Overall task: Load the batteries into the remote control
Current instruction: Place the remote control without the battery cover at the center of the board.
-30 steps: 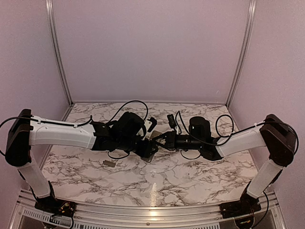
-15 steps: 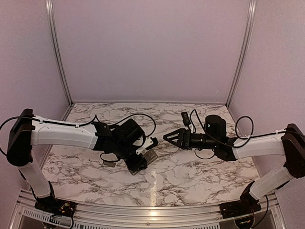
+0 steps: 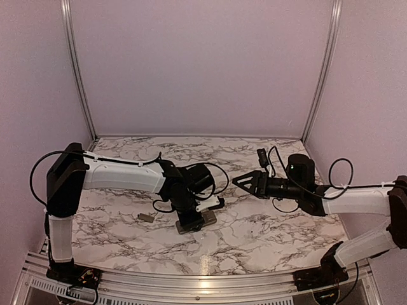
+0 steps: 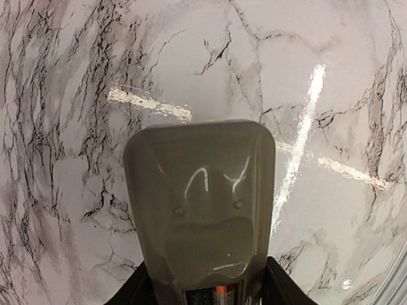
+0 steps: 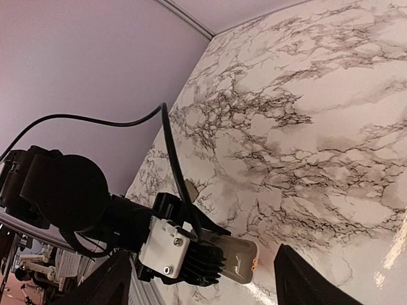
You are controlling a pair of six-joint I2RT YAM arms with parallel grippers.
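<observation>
No lettering, label, brand, number or sign can be read in any of the three views. The grey back of the remote control (image 4: 200, 203), seen close up from the left wrist, shows only pale curved glints and two small dimples, none of which reads as writing.

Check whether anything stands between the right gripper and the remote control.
Nothing visible does. The right gripper, jaws open and empty, hovers apart from the remote control; only bare marble table lies between them in the top and right wrist views.
</observation>
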